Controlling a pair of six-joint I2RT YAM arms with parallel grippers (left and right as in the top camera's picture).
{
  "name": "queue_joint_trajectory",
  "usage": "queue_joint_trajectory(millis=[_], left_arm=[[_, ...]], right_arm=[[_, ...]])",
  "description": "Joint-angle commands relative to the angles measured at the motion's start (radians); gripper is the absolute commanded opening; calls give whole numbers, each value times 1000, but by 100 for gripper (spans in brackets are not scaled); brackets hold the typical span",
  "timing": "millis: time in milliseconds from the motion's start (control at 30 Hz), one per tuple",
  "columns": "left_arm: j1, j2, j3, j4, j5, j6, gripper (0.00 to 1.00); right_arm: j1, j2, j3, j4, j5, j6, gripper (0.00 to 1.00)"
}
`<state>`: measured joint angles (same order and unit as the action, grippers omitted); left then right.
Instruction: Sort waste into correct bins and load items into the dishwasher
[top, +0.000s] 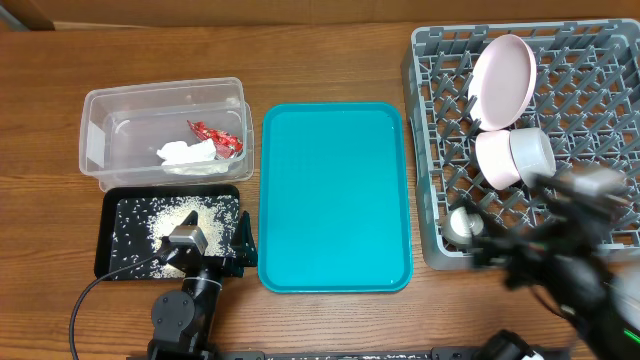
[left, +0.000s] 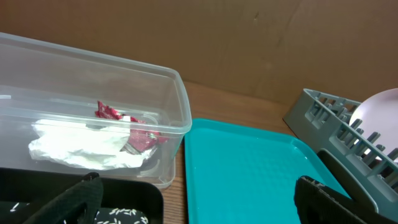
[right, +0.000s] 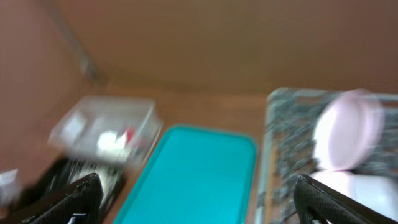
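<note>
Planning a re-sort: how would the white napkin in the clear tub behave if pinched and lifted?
The napkin looks thin and crumpled, so it is probably floppy and very light, and it would likely squash under a pinch. The red wrapper lies against it and might drag along.

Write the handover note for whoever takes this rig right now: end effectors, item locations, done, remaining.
Left end effector: open, empty, above the black tray's right side.
Right end effector: open, empty, by the dish rack.
Done: red wrapper and napkin in the clear tub; rice grains in the black tray; plate, bowl and cup in the dish rack.
Remaining: teal tray holds nothing; chopsticks not visible, so check for them.
</note>
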<state>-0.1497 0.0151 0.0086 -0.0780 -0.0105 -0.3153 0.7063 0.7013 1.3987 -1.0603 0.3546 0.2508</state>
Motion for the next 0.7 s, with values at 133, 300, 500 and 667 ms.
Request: queue_joint_trajectory(millis=[133, 300, 500, 667], left_arm=[[5, -10, -4, 1, 11, -10, 100], [5, -10, -4, 1, 11, -10, 100], [5, -10, -4, 1, 11, -10, 100], [5, -10, -4, 1, 11, -10, 100]], right_arm=[[-344, -182, -227, 132, -103, -10, 100], [-555, -348, -537, 340, -396, -105, 100], [-685, -549, -924, 635, -644, -98, 100], [-719, -650, -1103, 724, -647, -98, 100]])
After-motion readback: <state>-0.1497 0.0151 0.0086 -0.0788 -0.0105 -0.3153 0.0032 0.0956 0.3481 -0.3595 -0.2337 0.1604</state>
